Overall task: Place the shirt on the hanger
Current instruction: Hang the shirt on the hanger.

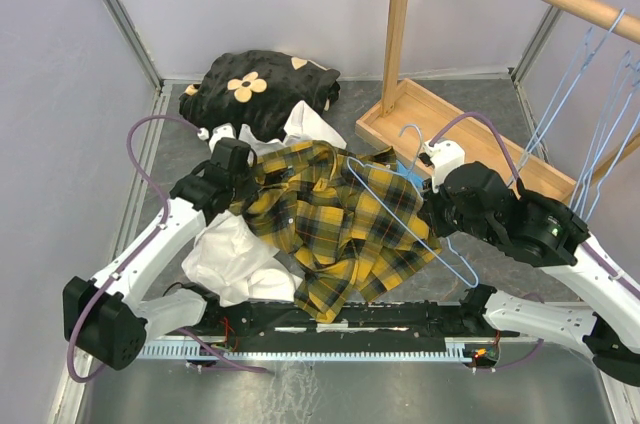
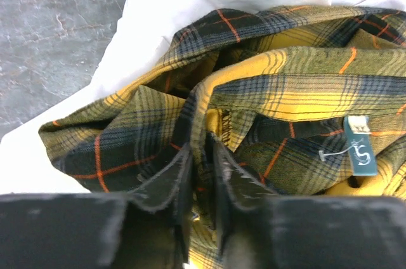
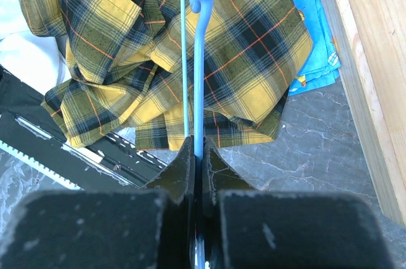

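We are pinching a fold of the yellow-and-black plaid flannel shirt (image 1: 330,229), heaped on the grey table (image 1: 172,139), in our left gripper (image 2: 200,152). Our right gripper (image 3: 198,155) is clamping the thin pale-blue wire hanger (image 3: 199,78) lying across it.

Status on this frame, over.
Left gripper shut on shirt. Right gripper shut on hanger, held over shirt. White garment under shirt.
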`<action>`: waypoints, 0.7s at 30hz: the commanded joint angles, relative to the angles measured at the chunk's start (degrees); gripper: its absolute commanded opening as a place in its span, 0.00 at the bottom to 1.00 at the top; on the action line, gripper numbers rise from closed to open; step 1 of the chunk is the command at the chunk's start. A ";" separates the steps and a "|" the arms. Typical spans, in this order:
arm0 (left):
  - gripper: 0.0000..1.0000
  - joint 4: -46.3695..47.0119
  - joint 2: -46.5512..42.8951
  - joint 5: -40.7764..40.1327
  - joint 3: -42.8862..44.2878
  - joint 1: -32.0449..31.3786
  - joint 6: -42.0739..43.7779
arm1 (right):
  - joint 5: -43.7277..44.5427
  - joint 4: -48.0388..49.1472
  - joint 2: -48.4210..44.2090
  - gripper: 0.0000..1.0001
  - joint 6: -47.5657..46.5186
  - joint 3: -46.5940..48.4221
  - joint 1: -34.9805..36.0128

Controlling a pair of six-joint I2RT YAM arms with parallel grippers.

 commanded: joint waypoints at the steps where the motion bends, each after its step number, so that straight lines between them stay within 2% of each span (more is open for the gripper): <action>1: 0.14 0.41 0.79 -1.51 3.98 0.68 4.84 | 0.66 0.54 -0.62 0.00 -0.22 1.57 -0.11; 3: 0.03 -0.40 1.57 -2.21 5.28 1.42 6.46 | 0.75 0.42 -0.69 0.00 -0.47 2.05 -0.11; 9: 0.03 -2.30 3.71 -4.31 14.18 2.26 13.69 | -2.23 -0.93 1.28 0.00 -3.54 7.98 -0.06; 14: 0.03 -4.76 6.93 -2.73 24.24 0.74 24.44 | -2.46 -1.54 1.26 0.00 -5.34 11.20 -0.11; 16: 0.03 -6.26 8.63 -6.17 28.11 -3.01 28.42 | -1.68 -1.64 0.56 0.00 -5.47 11.64 -0.08; 19: 0.03 -6.12 11.07 -16.11 31.59 -16.68 33.24 | 0.27 -1.49 -1.26 0.00 -5.49 11.72 -0.08; 21: 0.03 -6.86 13.72 -16.30 34.68 -22.26 35.26 | 2.11 -1.39 -2.67 0.00 -5.27 11.51 -0.10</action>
